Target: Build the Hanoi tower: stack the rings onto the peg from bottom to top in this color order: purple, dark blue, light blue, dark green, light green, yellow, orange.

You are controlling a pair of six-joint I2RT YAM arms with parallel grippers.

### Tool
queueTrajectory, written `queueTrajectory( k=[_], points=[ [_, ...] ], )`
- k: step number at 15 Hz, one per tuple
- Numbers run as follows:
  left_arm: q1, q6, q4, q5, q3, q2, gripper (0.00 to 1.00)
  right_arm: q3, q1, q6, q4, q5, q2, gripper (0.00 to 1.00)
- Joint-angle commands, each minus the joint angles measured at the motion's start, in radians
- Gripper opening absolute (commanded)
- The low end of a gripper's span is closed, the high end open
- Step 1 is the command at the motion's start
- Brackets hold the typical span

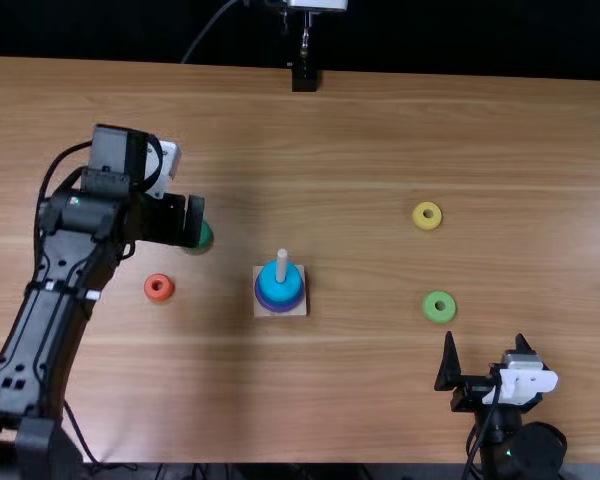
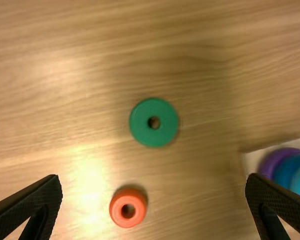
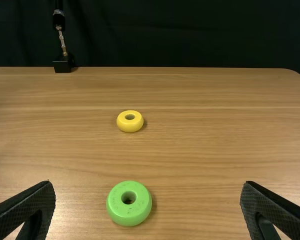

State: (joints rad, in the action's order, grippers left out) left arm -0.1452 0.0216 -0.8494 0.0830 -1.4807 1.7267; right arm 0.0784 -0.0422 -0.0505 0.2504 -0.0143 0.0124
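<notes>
ideally, centre the left gripper [image 2: 154, 177], its fingers spread, above the dark green ring [image 2: 165, 131] on the bench [image 2: 80, 115] near the orange ring [image 2: 116, 210], then lower straight and close evenly on its rim.

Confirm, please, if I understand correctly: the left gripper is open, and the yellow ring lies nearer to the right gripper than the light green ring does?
Not quite: the top view shows the light green ring lying nearer to the right gripper than the yellow ring does. The left gripper is indeed open.
</notes>
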Motion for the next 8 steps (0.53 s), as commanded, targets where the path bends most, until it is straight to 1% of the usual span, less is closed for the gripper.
queueTrajectory(
  k=[1,4,6,7,8],
  points=[
    [-0.036,0.001,-0.032,-0.022,-0.052,0.074,1.0,-0.063,-0.013,0.001,0.067,0.016,-0.012,1.0],
    [-0.054,-0.005,-0.073,-0.028,-0.09,0.195,1.0,-0.063,-0.013,0.003,0.067,0.016,-0.012,1.0],
    [-0.067,-0.011,-0.069,-0.052,-0.09,0.243,1.0,-0.063,-0.013,0.001,0.067,0.016,-0.012,1.0],
    [-0.07,-0.012,-0.069,-0.059,-0.09,0.263,1.0,-0.063,-0.013,0.003,0.067,0.016,-0.012,1.0],
    [-0.071,-0.012,-0.06,-0.059,-0.09,0.286,1.0,-0.063,-0.013,0.003,0.067,0.016,-0.012,1.0]
  ],
)
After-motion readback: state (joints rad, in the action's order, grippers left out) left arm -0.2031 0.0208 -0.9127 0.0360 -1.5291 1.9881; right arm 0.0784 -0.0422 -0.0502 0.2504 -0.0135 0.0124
